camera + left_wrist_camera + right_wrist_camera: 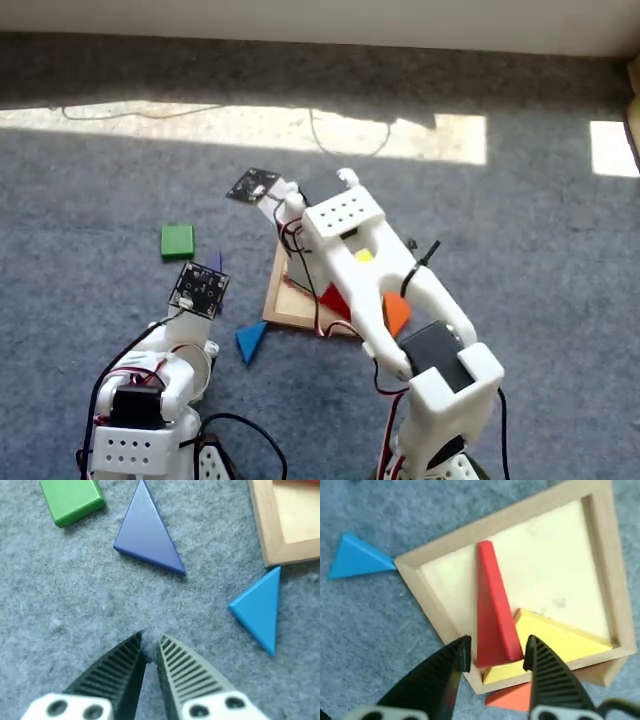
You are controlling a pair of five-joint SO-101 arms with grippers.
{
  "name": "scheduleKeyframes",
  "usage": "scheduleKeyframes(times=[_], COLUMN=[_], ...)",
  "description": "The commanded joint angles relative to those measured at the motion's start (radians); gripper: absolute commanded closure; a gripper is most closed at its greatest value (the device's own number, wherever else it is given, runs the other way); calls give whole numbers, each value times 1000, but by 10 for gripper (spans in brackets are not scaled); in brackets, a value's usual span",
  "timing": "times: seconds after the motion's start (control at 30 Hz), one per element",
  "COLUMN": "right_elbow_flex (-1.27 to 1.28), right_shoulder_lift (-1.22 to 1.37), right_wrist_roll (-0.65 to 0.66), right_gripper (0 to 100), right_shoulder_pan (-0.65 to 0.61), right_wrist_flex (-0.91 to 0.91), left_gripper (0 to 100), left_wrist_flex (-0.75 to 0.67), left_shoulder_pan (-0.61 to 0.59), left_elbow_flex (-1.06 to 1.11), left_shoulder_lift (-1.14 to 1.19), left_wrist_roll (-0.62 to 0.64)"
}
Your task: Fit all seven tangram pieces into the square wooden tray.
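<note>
Left jaws were all but closed, a sliver between them, gripping nothing over the grey carpet [65, 605]. Straight ahead of them lay the purple triangle [147, 535], with the green square [72, 500] farther out to one side and the blue triangle [260, 607] on the other, by the wooden tray [269, 525] corner. Over to the right jaws: spread wide, straddling the broad end of the red triangle [492, 615] inside the tray, contact unclear. The yellow triangle [560, 637] sat in the tray beside it, and the orange piece [510, 697] lay outside the rim, under the jaws.
</note>
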Motion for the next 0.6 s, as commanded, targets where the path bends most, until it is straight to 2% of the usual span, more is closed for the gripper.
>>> scheduleKeyframes(times=[0.0,0.27,0.47,0.57], right_elbow_flex=[-10,-13,-7,-4], right_shoulder_lift=[-62,-62,-62,-61], right_wrist_roll=[-8,-9,-12,-89], right_gripper=[824,825,827,889], right_shoulder_pan=[38,22,24,24], right_wrist_flex=[-28,-35,-162,-251], left_gripper=[994,994,994,994], left_wrist_flex=[3,3,3,3], left_shoulder_pan=[-12,-12,-12,-12], left_elbow_flex=[21,21,21,21], left_shoulder_lift=[-12,-12,-12,-12], left_wrist_roll=[2,2,2,2])
